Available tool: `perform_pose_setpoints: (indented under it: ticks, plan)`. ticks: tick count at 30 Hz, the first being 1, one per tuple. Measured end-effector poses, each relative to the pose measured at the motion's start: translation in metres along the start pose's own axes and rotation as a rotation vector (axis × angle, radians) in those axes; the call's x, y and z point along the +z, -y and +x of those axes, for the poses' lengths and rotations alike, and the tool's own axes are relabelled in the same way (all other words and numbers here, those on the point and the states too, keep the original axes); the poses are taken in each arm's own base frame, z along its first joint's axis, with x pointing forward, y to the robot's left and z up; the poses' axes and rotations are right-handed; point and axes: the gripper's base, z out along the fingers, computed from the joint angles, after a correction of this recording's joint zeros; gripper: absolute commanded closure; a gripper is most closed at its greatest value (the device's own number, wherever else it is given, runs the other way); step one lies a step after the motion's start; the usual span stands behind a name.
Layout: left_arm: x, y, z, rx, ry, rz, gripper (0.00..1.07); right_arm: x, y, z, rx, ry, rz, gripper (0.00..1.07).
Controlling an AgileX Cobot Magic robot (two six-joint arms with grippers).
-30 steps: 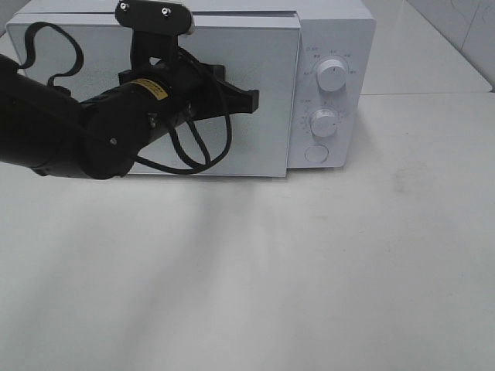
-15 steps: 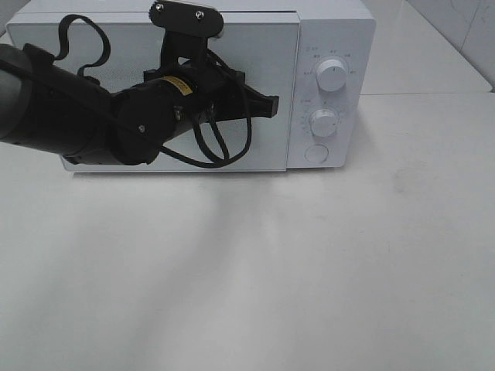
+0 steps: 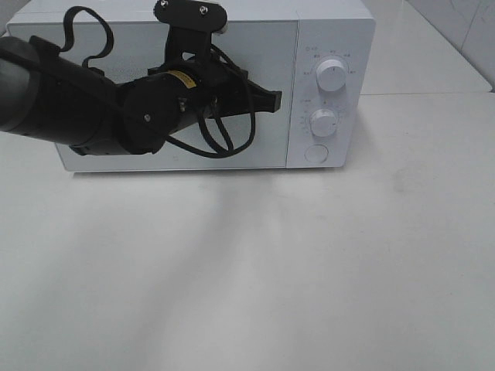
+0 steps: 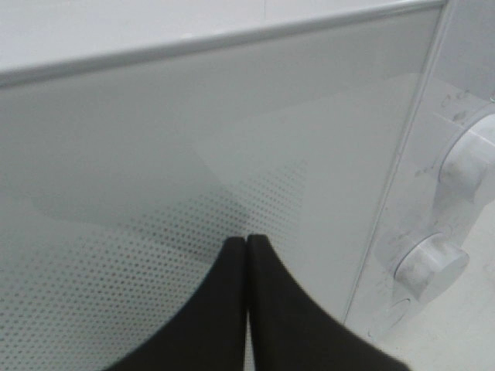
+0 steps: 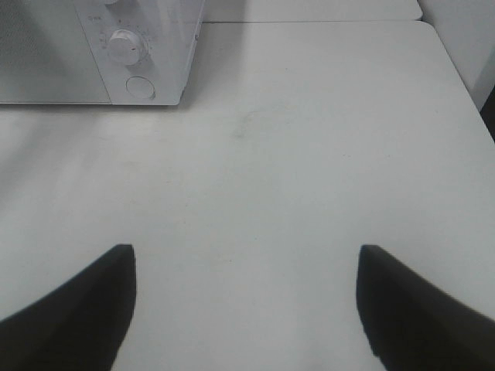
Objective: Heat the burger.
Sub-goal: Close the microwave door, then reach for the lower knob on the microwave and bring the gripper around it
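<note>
The burger is out of view in every frame. The white microwave (image 3: 332, 31) stands at the back of the table with its door (image 3: 263, 54) shut flush against the body. My left gripper (image 3: 274, 100) is shut and empty, its tips against the door's right part near the control panel. In the left wrist view the closed fingertips (image 4: 247, 241) touch the dotted door window (image 4: 155, 139). My right gripper (image 5: 247, 309) is open and empty above the bare table, away from the microwave (image 5: 155, 46). It does not show in the exterior view.
The control panel has an upper knob (image 3: 332, 75), a lower knob (image 3: 323, 122) and a round button (image 3: 315, 154). The white table (image 3: 309, 270) stretches in front of the microwave. A tiled wall corner (image 3: 464, 31) is at the back right.
The microwave door swung from partly open to fully shut as my left gripper moved right and back with it. The right gripper's earlier position is not shown.
</note>
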Motion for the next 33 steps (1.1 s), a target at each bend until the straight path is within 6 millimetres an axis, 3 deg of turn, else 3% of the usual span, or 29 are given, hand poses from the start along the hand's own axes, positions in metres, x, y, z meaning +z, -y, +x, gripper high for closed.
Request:
perform_pose_setpoints:
  ticks: [11, 16, 17, 18, 20, 21, 22, 23, 24, 25, 30, 33]
  plan:
    - [-0.002, 0.002, 0.001, -0.015, -0.057, 0.013, 1.07, 0.000, 0.000, 0.000, 0.000, -0.001, 0.000, 0.31]
    - [-0.019, 0.003, -0.008, -0.035, -0.037, 0.013, 1.07, 0.000, 0.000, 0.000, 0.000, -0.001, 0.000, 0.31]
    - [-0.025, 0.006, -0.009, -0.035, -0.047, 0.025, 0.96, 0.000, 0.000, 0.000, 0.000, -0.001, 0.000, 0.31]
    - [-0.025, 0.006, -0.009, -0.035, -0.047, 0.025, 0.96, 0.000, 0.000, 0.000, 0.000, -0.001, 0.000, 0.31]
    - [-0.033, 0.011, -0.008, -0.036, -0.119, 0.062, 0.59, 0.000, 0.000, 0.000, 0.000, -0.001, 0.000, 0.31]
    - [-0.033, 0.011, -0.008, -0.036, -0.119, 0.062, 0.59, 0.000, 0.000, 0.000, 0.000, -0.001, 0.000, 0.31]
    - [-0.038, 0.014, -0.005, -0.036, -0.196, 0.091, 0.29, 0.000, 0.000, 0.000, 0.000, -0.001, 0.000, 0.31]
    - [-0.040, 0.015, -0.002, -0.036, -0.237, 0.105, 0.15, 0.000, 0.000, 0.000, 0.000, -0.001, 0.000, 0.31]
    - [-0.040, 0.015, -0.002, -0.036, -0.237, 0.105, 0.15, 0.000, 0.000, 0.000, 0.000, -0.001, 0.000, 0.31]
    - [-0.043, 0.017, 0.001, -0.036, -0.303, 0.128, 0.05, 0.000, 0.000, 0.000, 0.000, -0.001, 0.000, 0.31]
    - [-0.049, 0.021, 0.014, -0.033, -0.463, 0.178, 0.07, 0.000, 0.000, 0.000, 0.000, -0.001, 0.000, 0.31]
    - [-0.062, 0.024, 0.024, -0.006, -0.649, 0.241, 0.07, 0.000, 0.000, 0.000, 0.000, -0.001, 0.000, 0.31]
